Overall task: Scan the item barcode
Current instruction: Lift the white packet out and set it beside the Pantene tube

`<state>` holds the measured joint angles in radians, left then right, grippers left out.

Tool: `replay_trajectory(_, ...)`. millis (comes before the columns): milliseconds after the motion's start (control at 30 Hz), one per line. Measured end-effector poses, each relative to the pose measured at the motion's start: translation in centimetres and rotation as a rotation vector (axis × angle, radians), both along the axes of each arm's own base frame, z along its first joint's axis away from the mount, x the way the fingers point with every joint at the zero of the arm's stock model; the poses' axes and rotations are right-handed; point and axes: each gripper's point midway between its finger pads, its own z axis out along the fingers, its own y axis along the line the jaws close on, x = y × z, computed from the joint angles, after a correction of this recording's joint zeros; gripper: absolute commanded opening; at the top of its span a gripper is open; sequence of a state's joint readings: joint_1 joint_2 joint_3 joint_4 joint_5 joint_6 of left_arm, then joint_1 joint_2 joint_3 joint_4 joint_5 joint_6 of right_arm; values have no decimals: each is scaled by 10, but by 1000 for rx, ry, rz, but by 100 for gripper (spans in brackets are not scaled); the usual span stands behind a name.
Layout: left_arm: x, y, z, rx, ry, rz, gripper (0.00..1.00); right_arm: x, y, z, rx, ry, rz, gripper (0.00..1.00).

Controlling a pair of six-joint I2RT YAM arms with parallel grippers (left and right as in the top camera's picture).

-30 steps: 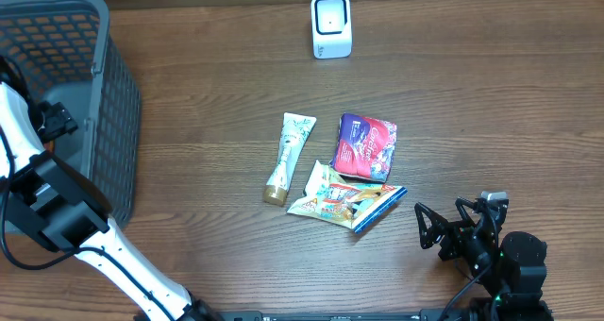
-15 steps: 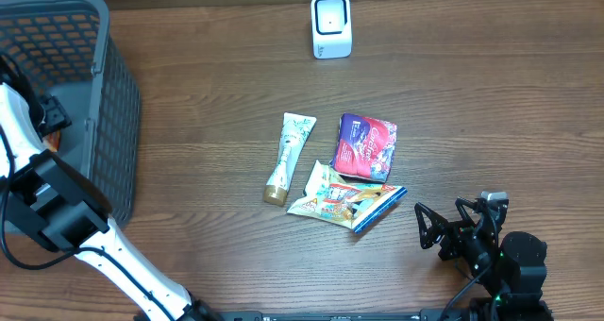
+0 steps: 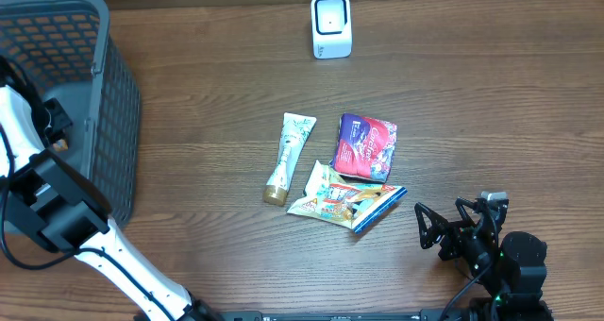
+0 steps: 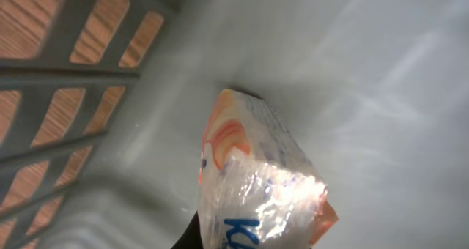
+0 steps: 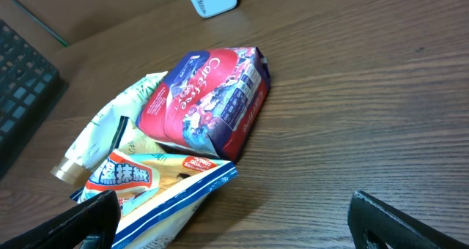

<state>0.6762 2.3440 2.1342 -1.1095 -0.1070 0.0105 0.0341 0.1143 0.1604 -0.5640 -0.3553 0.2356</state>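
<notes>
My left gripper (image 3: 52, 123) is down inside the grey basket (image 3: 118, 123). In the left wrist view it (image 4: 256, 243) is shut on a clear-wrapped packet (image 4: 256, 176), orange and white with blue lettering. One dark finger (image 4: 192, 236) shows beside it. The white scanner (image 3: 331, 25) stands at the table's far edge. My right gripper (image 3: 444, 225) rests open at the near right, with nothing between its fingers (image 5: 242, 227). No barcode shows on the packet.
Mid-table lie a cream tube (image 3: 290, 158), a purple-red pack (image 3: 366, 145) and a blue-edged snack packet (image 3: 344, 200), all just ahead of the right gripper. The basket wall (image 4: 80, 73) stands close around the left gripper.
My left gripper has gone from open to shut on the packet in the basket. The right arm and the table items have not moved.
</notes>
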Motion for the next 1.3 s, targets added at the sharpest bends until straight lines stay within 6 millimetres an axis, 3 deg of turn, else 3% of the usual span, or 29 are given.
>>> replay_trajectory(100, 15, -9, 38, -20, -127, -15, 4, 0, 0, 0, 0, 0, 0, 100)
replay_trajectory(200, 29, -26, 114, -26, -328, -42, 4, 0, 0, 0, 0, 1, 0, 100)
replay_trajectory(233, 29, -41, 158, -34, -433, -49, 4, 0, 0, 0, 0, 0, 0, 100)
replay_trajectory(300, 25, -62, 205, -54, -546, -68, 4, 0, 0, 0, 0, 1, 0, 100)
replay_trajectory(367, 17, -98, 260, -110, -683, -126, 4, 0, 0, 0, 0, 1, 0, 100)
replay_trajectory(400, 12, -123, 284, -159, -743, -174, 4, 0, 0, 0, 0, 1, 0, 100)
replay_trajectory(433, 9, -163, 307, -238, -797, -250, 4, 0, 0, 0, 0, 1, 0, 100)
replay_trajectory(533, 12, -242, 318, -403, -798, -415, 4, 0, 0, 0, 0, 1, 1, 100)
replay_trajectory(567, 15, -283, 317, -468, -774, -507, 4, 0, 0, 0, 0, 1, 0, 100)
replay_trajectory(600, 17, -311, 314, -507, -751, -568, 4, 0, 0, 0, 0, 1, 0, 100)
replay_trajectory(667, 15, -396, 305, -603, -677, -760, 4, 0, 0, 0, 0, 2, 0, 100)
replay_trajectory(700, 13, -419, 300, -621, -648, -806, 4, 0, 0, 0, 0, 1, 1, 100)
replay_trajectory(733, 7, -460, 286, -638, -583, -893, 4, 0, 0, 0, 0, 1, 0, 100)
replay_trajectory(767, 4, -481, 277, -642, -542, -931, 4, 0, 0, 0, 0, 2, 0, 100)
replay_trajectory(833, -5, -533, 237, -611, -388, -1017, 4, 0, 0, 0, 0, 0, 0, 100)
replay_trajectory(933, -10, -560, 183, -519, -204, -1018, 4, 0, 0, 0, 0, 1, -1, 100)
replay_trajectory(967, -12, -567, 155, -463, -115, -1007, 4, 0, 0, 0, 0, 1, 0, 100)
replay_trajectory(1067, -21, -563, 91, -297, 108, -955, 4, 0, 0, 0, 0, 2, 0, 100)
replay_trajectory(1200, -35, -548, 56, -218, 282, -912, 5, 0, 0, 0, 0, 1, 0, 100)
replay_trajectory(1267, -44, -545, 45, -226, 352, -901, 16, 0, 0, 0, 0, 2, 0, 100)
replay_trajectory(1300, -47, -545, 39, -232, 382, -894, 29, 0, 0, 0, 0, 2, 0, 100)
